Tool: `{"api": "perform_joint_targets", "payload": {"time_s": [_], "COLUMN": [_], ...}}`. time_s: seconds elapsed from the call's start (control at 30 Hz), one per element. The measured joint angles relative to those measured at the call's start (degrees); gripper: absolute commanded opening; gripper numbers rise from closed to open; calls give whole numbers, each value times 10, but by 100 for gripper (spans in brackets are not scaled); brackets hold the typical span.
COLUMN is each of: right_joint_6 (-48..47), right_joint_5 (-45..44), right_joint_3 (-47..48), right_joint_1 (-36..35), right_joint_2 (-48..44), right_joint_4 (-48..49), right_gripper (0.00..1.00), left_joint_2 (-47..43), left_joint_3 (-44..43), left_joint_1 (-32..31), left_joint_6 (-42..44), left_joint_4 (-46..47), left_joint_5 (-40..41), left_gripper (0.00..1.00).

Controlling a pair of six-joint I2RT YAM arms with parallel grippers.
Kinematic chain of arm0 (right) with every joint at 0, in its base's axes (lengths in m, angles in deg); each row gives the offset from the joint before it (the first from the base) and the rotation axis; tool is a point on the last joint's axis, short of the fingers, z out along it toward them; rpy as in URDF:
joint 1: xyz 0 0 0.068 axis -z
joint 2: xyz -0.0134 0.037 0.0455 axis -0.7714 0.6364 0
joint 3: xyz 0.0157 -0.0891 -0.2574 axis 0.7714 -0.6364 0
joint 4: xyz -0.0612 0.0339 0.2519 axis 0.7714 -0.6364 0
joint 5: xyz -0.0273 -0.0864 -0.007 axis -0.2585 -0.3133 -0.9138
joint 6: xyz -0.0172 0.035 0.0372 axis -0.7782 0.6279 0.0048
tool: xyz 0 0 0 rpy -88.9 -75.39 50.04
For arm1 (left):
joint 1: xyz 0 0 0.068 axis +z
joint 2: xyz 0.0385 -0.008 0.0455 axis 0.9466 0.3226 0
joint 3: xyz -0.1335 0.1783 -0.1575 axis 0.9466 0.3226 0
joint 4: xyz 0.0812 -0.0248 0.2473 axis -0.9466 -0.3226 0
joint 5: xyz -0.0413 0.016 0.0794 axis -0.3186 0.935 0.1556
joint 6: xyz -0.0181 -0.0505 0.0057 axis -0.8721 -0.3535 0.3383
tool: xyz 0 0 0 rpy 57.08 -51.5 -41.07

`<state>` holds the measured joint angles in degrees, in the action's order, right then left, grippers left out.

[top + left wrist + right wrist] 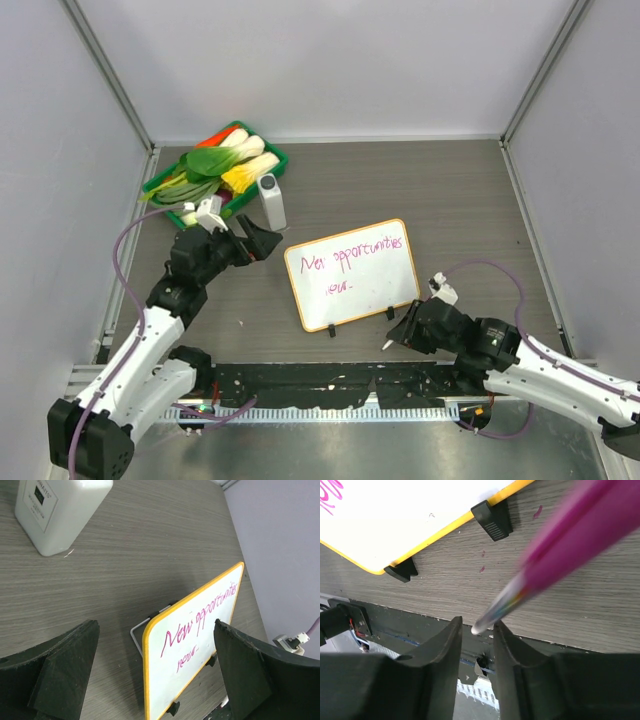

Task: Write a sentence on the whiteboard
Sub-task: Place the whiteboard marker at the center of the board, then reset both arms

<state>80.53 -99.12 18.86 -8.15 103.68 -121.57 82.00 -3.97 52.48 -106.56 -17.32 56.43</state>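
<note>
The whiteboard [350, 272] with its orange frame stands propped on two black clip feet at mid-table. The sentence [355, 252] is in pink cursive, "New opportunities" over a shorter line. In the left wrist view the whiteboard [195, 645] and sentence [200, 622] sit just ahead of my left gripper [155, 630], which is wide open and empty. My left gripper [262, 240] is off the board's left edge. My right gripper [400, 335] is near the board's front right foot. Its jaws stand slightly apart, open, and a blurred pink pen [560, 545] slants loose over the fingertips.
A green basket [160, 185] of vegetables sits at the back left, with a white bottle [271, 200] beside it. The bottle [55, 510] also shows in the left wrist view. A black rail [330, 385] runs along the near table edge. Grey walls enclose three sides.
</note>
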Motion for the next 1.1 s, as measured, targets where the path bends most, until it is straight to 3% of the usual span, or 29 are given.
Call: {"api": "perform_joint_targets", "payload": {"time_s": [0.17, 0.43, 0.77, 0.93, 1.1], "right_joint_6": [11, -42, -221, -326, -418], "right_joint_5": [4, -15, -57, -108, -116], "right_joint_3": [2, 55, 136, 183, 201], "right_joint_1": [0, 0, 0, 7, 89], "right_joint_2": [8, 85, 198, 226, 231], "right_joint_4": [-2, 22, 170, 241, 319], "right_gripper": [62, 83, 98, 99, 99], "left_joint_2": [29, 73, 90, 77, 75], "left_joint_3": [-18, -43, -76, -91, -94], "left_joint_1": [0, 0, 0, 0, 0], "left_joint_6": [-8, -10, -2, 19, 41], "left_joint_4": [-22, -37, -102, -129, -142], "left_joint_5": [11, 12, 27, 61, 94], "left_gripper": [100, 100, 100, 100, 99]}}
